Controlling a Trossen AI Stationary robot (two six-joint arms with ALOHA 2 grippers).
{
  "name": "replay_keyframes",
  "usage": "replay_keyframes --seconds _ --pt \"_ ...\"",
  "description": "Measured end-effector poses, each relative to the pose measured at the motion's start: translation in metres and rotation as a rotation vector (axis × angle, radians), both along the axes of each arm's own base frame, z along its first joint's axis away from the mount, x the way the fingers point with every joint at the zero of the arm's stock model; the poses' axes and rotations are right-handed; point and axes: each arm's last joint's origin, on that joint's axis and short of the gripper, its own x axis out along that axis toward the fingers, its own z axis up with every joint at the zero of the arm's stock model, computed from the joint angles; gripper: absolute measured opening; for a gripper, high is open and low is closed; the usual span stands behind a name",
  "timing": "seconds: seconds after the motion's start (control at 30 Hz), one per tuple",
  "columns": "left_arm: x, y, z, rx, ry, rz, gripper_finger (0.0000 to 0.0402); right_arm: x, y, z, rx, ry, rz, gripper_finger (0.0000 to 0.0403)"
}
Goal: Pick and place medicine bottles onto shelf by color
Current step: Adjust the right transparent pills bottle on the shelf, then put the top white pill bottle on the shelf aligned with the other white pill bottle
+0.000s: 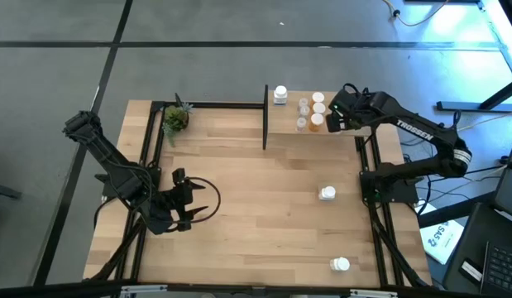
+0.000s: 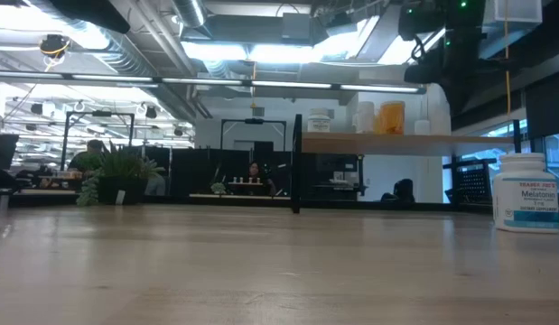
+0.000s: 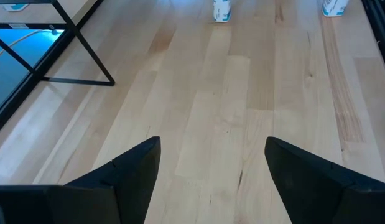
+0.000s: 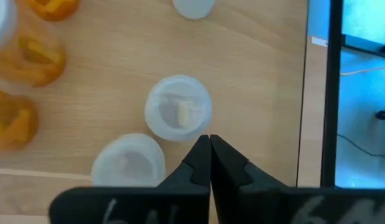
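The shelf [image 1: 289,124] stands at the table's far right. On it are a white bottle [image 1: 279,94], clear bottles [image 1: 303,106] and orange bottles with white caps [image 1: 317,122]. My right gripper [image 1: 333,117] is shut and empty over the shelf's right end. In the right wrist view its fingertips [image 4: 209,144] stand next to two clear bottles [image 4: 178,116] [image 4: 129,162], with orange bottles [image 4: 27,59] beyond. Two white bottles [image 1: 327,194] [image 1: 341,265] stand upright on the tabletop. My left gripper [image 1: 203,207] is open and empty, raised over the table's near left. My right gripper's shut fingertips point down right beside the rim of a clear bottle [image 4: 198,127] that stands on the shelf. I cannot tell whether they touch it.
A small green potted plant [image 1: 175,118] stands at the far left corner. Black frame posts [image 1: 265,116] edge the shelf and the table's sides. In the low view a white labelled bottle [image 2: 526,192] stands at the right. Bare wood lies between the two arms.
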Motion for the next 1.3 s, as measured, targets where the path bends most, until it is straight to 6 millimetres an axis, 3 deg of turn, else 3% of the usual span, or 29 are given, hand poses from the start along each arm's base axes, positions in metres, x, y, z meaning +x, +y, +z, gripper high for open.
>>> replay_keyframes --seconds 0.47,0.93,1.13,1.3 --pt "0.0 0.0 0.0 0.0 0.0 0.0 0.0283 0.0 -0.017 0.0 -0.036 -0.015 0.017 0.0" --pt "0.0 0.0 0.0 0.0 0.001 0.0 0.0283 0.001 -0.02 0.002 -0.071 0.003 0.069 0.0004" --pt "0.0 0.0 0.0 0.003 -0.002 0.003 0.0283 0.006 -0.006 0.039 -0.144 -0.049 0.209 0.0002" --pt "0.0 0.0 0.0 0.005 -0.004 0.004 0.0283 0.012 0.038 0.076 -0.135 -0.076 0.389 0.0001"
